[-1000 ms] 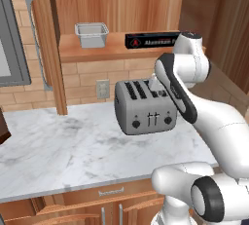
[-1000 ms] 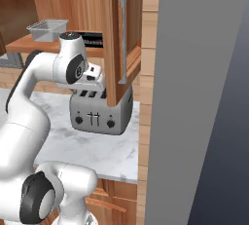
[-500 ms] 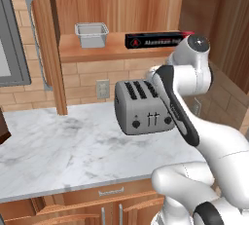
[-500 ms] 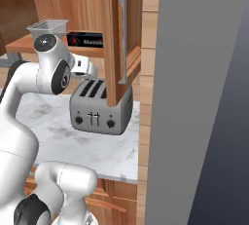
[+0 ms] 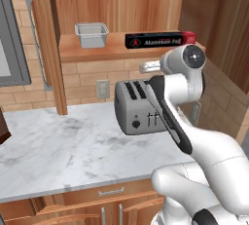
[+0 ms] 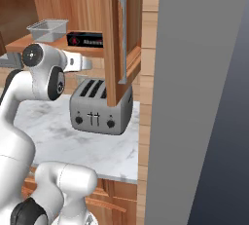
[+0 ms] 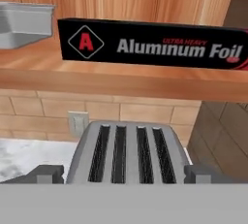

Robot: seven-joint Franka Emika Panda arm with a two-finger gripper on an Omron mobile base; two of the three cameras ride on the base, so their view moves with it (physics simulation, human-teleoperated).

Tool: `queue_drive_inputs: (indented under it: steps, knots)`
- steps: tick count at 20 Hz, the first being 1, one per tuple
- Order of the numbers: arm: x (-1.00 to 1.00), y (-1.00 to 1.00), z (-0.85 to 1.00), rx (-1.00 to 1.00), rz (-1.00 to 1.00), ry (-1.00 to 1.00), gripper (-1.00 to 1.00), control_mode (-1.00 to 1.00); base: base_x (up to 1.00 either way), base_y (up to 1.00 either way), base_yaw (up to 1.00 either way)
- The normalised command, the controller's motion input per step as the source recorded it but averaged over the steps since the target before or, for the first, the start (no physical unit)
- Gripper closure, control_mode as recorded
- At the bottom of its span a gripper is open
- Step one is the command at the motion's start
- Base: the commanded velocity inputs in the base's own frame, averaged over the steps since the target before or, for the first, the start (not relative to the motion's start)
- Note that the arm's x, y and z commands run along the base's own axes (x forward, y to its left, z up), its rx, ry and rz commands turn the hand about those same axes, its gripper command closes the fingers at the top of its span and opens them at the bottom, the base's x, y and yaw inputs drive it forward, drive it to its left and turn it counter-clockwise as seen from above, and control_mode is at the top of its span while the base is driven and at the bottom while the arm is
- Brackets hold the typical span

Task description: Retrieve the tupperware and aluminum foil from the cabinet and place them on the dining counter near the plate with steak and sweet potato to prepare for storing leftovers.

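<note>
- While you read the hand view from left to right, the tupperware sits at the upper left on the cabinet shelf.
- Just beside it, apart, the aluminum foil runs lengthwise across the upper frame, its lettered side facing you.
- Your gripper sits bottom centre, jaws spread wide and empty, above the toaster; so the foil lies up and ahead, long axis crosswise to your fingers.
</note>
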Motion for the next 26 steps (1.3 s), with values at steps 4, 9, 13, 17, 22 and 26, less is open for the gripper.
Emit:
queue_drive_inputs:
  steps: [4, 9, 13, 17, 22, 26]
  knots:
    - [0.15, 0.21, 0.47, 0.01, -0.06, -0.01, -1.00, -1.00, 0.00, 0.00, 0.00]
    - [0.16, 0.24, 0.47, 0.07, -0.04, 0.00, -1.00, -1.00, 0.00, 0.00, 0.00]
    - [0.15, 0.24, 0.33, 0.08, -0.05, 0.00, -1.00, -1.00, 0.00, 0.00, 0.00]
    - [0.18, 0.34, 0.03, 0.01, -0.08, 0.00, -1.00, -1.00, 0.00, 0.00, 0.00]
    - [0.31, 0.37, 0.00, 0.00, -0.12, 0.00, -1.00, -1.00, 0.00, 0.00, 0.00]
    - [0.31, 0.30, 0.04, 0.04, -0.16, 0.01, -1.00, -1.00, 0.00, 0.00, 0.00]
